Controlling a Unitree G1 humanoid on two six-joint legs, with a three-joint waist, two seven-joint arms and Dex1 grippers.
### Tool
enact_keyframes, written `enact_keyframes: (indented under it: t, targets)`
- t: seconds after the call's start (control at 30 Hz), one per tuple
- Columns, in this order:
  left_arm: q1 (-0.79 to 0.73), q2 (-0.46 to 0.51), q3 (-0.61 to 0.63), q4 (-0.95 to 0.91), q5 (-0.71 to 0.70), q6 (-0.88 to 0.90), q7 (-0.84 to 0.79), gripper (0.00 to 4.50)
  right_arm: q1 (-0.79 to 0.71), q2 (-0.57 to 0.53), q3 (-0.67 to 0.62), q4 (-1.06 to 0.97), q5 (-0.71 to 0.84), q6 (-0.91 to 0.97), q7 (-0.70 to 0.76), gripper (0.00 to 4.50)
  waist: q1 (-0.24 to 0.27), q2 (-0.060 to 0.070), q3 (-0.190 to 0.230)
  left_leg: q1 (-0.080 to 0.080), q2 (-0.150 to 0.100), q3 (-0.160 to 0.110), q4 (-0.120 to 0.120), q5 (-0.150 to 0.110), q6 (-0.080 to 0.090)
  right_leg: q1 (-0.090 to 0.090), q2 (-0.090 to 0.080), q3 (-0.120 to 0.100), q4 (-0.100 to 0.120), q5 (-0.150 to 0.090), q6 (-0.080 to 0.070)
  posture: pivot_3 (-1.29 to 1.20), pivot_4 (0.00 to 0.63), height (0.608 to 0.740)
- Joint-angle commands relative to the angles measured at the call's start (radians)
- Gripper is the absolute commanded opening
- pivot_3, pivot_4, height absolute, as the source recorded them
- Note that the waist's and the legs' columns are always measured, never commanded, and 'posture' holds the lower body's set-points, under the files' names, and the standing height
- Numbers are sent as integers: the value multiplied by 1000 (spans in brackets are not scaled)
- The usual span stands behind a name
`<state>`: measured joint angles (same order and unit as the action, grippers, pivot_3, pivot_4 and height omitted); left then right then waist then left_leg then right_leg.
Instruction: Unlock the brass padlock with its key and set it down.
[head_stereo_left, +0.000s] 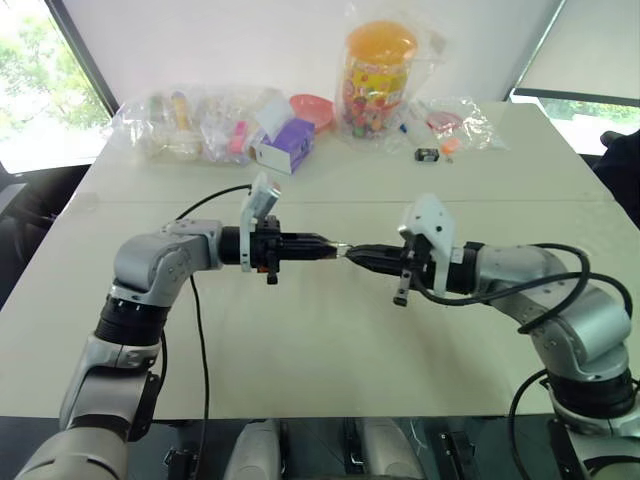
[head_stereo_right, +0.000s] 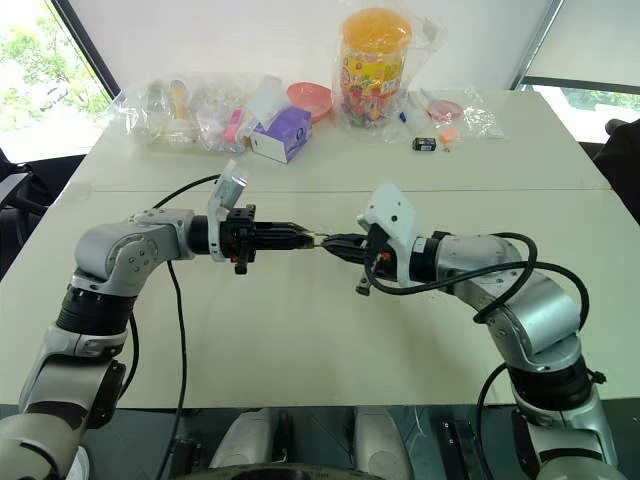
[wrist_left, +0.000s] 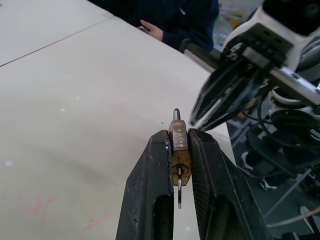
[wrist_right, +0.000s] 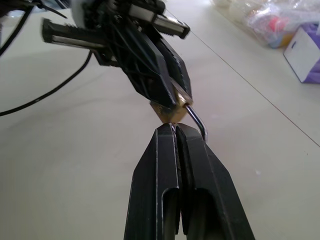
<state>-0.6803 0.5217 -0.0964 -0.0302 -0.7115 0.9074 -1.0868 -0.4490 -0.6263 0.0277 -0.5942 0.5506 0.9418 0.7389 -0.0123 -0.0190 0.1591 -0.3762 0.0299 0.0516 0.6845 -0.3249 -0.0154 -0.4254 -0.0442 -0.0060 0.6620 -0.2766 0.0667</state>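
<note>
The brass padlock (wrist_left: 179, 147) is clamped between the fingertips of my left gripper (wrist_left: 179, 134), held in the air over the middle of the table. Its thin shackle (wrist_right: 196, 118) hooks out past the lock toward my right gripper (wrist_right: 175, 128). That gripper points straight at the lock, with its fingers shut and their tips right against the brass corner. I cannot tell if anything is pinched between them. A thin silvery piece (wrist_left: 179, 192), seemingly the key, sticks out of the lock's other end between the left fingers. From the head, the two grippers meet tip to tip (head_stereo_left: 343, 250).
Along the far edge of the cream table (head_stereo_left: 320, 340) lie plastic bags of small items, a purple box (head_stereo_left: 285, 147), a pink bowl (head_stereo_left: 312, 108), an orange-lidded jar (head_stereo_left: 377, 80) and a small black item (head_stereo_left: 427, 154). A person's hand (wrist_left: 152, 30) rests at the table's edge.
</note>
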Motion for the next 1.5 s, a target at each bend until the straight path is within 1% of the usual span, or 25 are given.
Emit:
enact_keyframes:
  t: [0.03,0.23,0.47,0.57,0.73,0.93,1.5]
  targets:
    - [-9,14,13,-64,-42,21,-30,0,-8,0,-8,11,-11,-41,-21,66,0,0,0,0,0,0,0,0,0,0,0,0,0,0,0,0,150,740]
    - [-9,25,21,-79,-56,33,-42,0,7,-16,10,57,-40,-86,-19,66,0,0,0,0,0,0,0,0,0,0,0,0,0,0,0,0,150,740]
    - [-21,17,24,-46,-41,12,-22,0,25,-23,24,32,-25,-93,-9,66,0,0,0,0,0,0,0,0,0,0,0,0,0,0,0,0,150,740]
    - [-8,24,17,-68,-60,35,-31,0,4,-33,10,51,-51,-114,-22,66,0,0,0,0,0,0,0,0,0,0,0,0,0,0,0,0,150,740]
    - [8,28,14,-88,-68,49,-37,0,-35,-45,-11,74,-54,-126,-26,66,0,0,0,0,0,0,0,0,0,0,0,0,-1,0,0,0,150,740]
    - [10,24,15,-86,-61,36,-32,0,-74,-29,9,23,-29,-104,-39,66,0,0,0,0,0,0,0,0,0,0,0,0,-1,0,0,0,150,740]
    - [-25,14,36,-42,-60,22,-29,0,9,-4,72,-17,-26,-102,-72,66,0,0,0,0,0,0,0,0,0,0,0,0,-1,0,0,0,150,740]
